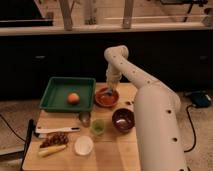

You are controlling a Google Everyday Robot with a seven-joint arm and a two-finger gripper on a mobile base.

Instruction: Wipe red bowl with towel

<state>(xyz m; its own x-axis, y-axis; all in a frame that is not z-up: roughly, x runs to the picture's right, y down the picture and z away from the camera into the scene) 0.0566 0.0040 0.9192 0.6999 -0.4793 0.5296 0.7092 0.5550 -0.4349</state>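
Observation:
The red bowl (107,98) sits on the wooden table (125,150) just right of the green tray. My white arm reaches from the lower right, up and over, and comes down into the bowl. My gripper (107,92) is low inside the bowl, at its far part, slightly right of the middle. A small bluish-grey thing, maybe the towel (105,93), shows at the gripper's tip inside the bowl. I cannot make out more of it.
A green tray (68,93) holds an orange (73,98). A dark brown bowl (123,120), a green cup (98,127), a small metal cup (84,118), a white bowl (83,145), grapes (56,139), a banana (52,150) and a white utensil (55,130) lie on the table.

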